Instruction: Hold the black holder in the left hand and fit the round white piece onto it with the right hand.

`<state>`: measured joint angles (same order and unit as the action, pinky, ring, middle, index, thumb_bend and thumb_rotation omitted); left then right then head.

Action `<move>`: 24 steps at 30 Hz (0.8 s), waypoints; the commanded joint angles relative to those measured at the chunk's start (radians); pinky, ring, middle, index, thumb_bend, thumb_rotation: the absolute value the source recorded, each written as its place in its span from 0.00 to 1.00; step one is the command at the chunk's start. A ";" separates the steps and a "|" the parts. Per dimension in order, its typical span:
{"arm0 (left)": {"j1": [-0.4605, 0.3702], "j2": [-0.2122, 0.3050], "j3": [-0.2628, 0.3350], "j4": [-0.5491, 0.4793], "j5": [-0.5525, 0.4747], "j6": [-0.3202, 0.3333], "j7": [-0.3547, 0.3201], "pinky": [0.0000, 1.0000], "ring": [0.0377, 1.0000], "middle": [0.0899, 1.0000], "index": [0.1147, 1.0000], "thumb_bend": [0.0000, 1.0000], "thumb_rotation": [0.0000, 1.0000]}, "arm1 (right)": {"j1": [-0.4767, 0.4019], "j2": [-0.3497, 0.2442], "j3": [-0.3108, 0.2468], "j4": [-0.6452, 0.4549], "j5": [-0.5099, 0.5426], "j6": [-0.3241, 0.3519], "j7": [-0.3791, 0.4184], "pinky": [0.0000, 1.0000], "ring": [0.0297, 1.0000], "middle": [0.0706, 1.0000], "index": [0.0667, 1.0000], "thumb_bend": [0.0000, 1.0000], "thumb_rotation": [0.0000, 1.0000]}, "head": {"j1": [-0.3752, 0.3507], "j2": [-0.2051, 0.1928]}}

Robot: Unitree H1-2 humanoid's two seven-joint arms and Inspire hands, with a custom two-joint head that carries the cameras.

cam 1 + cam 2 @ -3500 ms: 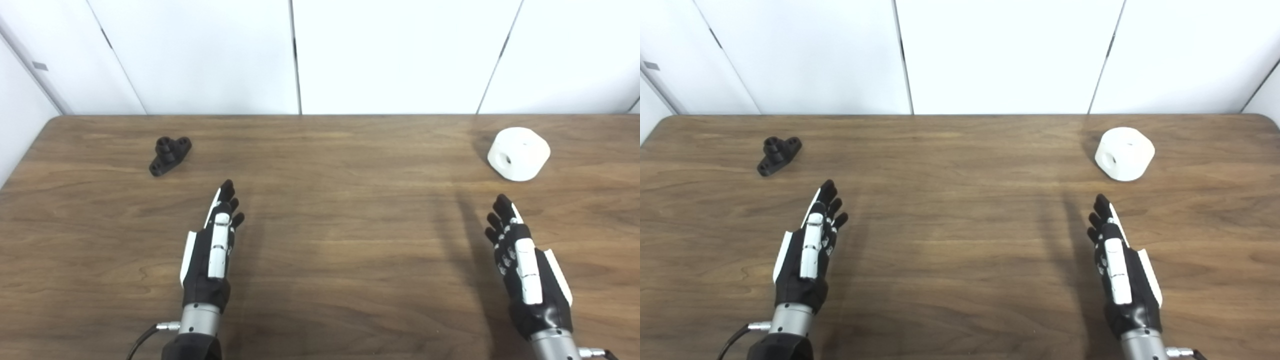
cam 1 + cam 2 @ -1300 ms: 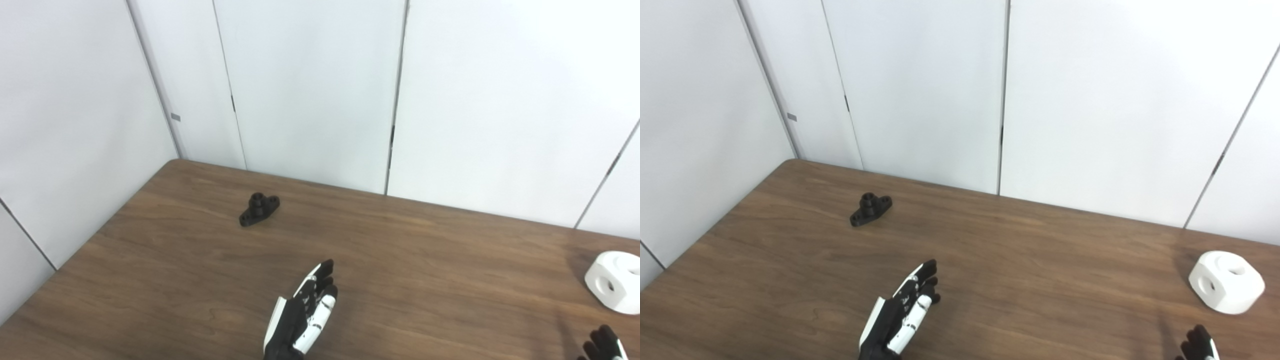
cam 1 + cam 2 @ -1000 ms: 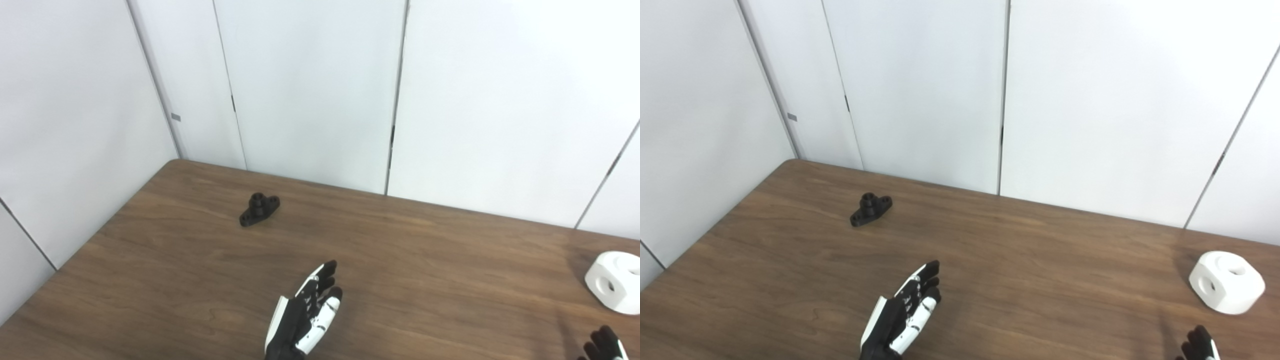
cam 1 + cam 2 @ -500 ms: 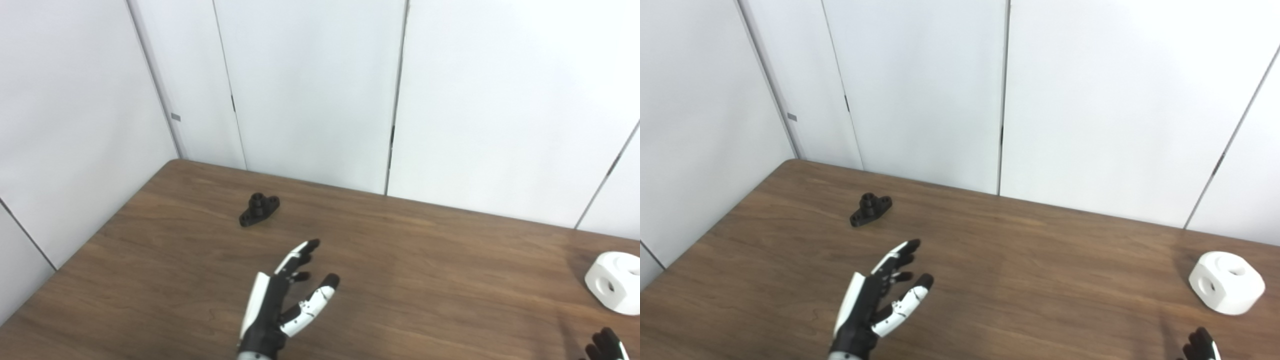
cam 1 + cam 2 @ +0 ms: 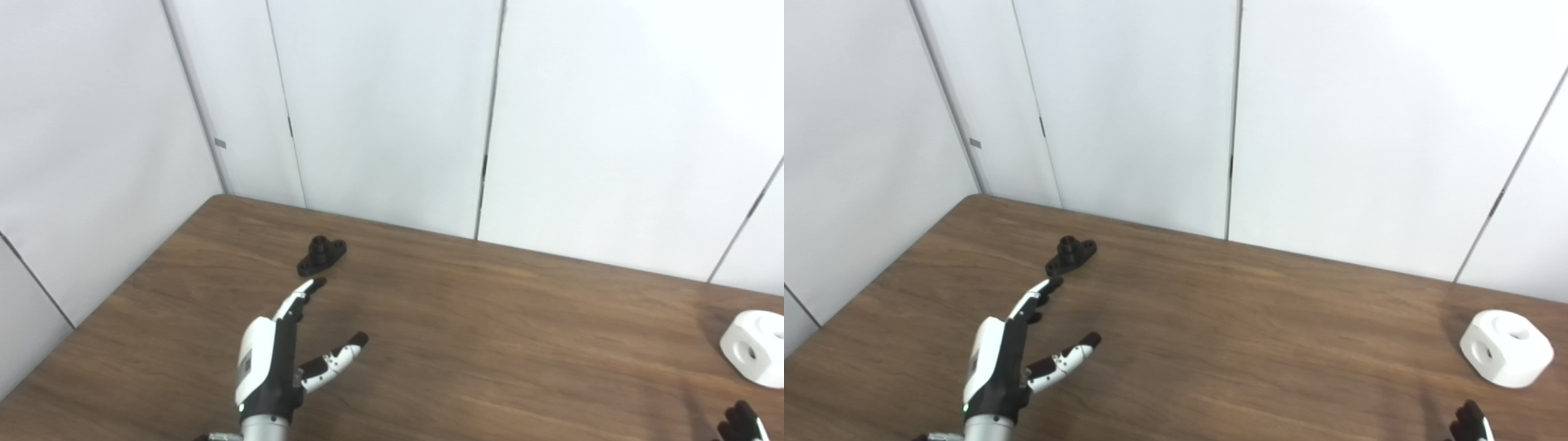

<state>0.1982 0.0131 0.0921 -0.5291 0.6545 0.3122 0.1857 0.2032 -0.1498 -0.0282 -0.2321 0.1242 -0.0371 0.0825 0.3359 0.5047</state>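
Note:
The black holder [image 5: 322, 255] lies on the wooden table [image 5: 490, 331] near its far left corner. My left hand [image 5: 278, 361] is open and empty, fingers stretched toward the holder and thumb spread to the right; its fingertips [image 5: 316, 283] are a short way in front of the holder, not touching it. The round white piece [image 5: 1505, 347] with holes in its sides sits at the right edge of the view. Only the fingertips of my right hand [image 5: 1470, 422] show at the bottom right corner, below the white piece and apart from it.
White wall panels [image 5: 392, 110] stand right behind the table's far edge and along its left side. The table's left edge [image 5: 122, 288] runs diagonally close to the holder.
The camera turned left and up early on. Since then my left hand has reached forward and left toward the holder and spread its fingers and thumb. The holder and white piece have not moved.

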 commanded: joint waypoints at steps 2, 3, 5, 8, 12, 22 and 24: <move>-0.023 0.032 0.014 -0.005 0.078 0.023 0.001 0.78 0.86 0.87 0.81 0.78 0.30 | -0.005 0.015 0.000 -0.024 -0.007 -0.009 -0.003 1.00 1.00 1.00 1.00 0.44 1.00 | -0.002 0.000; -0.032 0.038 0.018 0.000 0.093 0.030 -0.001 0.77 0.86 0.87 0.81 0.77 0.31 | -0.006 0.016 0.000 -0.023 -0.011 -0.011 -0.005 1.00 1.00 1.00 1.00 0.44 1.00 | -0.002 0.000; -0.051 0.052 0.026 0.013 0.117 0.040 -0.004 0.75 0.86 0.87 0.81 0.77 0.32 | -0.006 0.018 0.002 -0.022 -0.015 -0.012 -0.007 1.00 1.00 1.00 1.00 0.44 1.00 | -0.006 0.001; -0.079 0.077 0.036 0.040 0.135 0.040 0.001 0.73 0.85 0.85 0.81 0.79 0.36 | -0.006 0.020 0.005 -0.022 -0.018 -0.014 -0.007 1.00 1.00 1.00 1.00 0.44 1.00 | -0.007 0.002; -0.123 0.105 0.047 0.077 0.148 0.047 0.013 0.74 0.85 0.85 0.80 0.79 0.38 | -0.004 0.022 0.006 -0.021 -0.017 -0.019 -0.007 1.00 1.00 1.00 1.00 0.43 1.00 | -0.011 0.004; -0.235 0.191 0.049 0.197 0.173 0.061 0.015 0.82 0.88 0.85 0.79 0.78 0.39 | 0.008 0.029 0.013 -0.036 -0.030 -0.002 -0.016 1.00 1.00 1.00 1.00 0.48 1.00 | -0.022 0.010; -0.256 0.199 0.048 0.217 0.176 0.070 0.012 0.79 0.89 0.85 0.79 0.77 0.39 | 0.010 0.030 0.014 -0.034 -0.030 -0.007 -0.018 1.00 1.00 1.00 1.00 0.48 1.00 | -0.024 0.013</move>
<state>-0.0222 0.1920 0.1391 -0.3017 0.8097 0.3825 0.1832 0.2095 -0.1440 -0.0186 -0.2394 0.0919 -0.0336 0.0635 0.3114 0.5169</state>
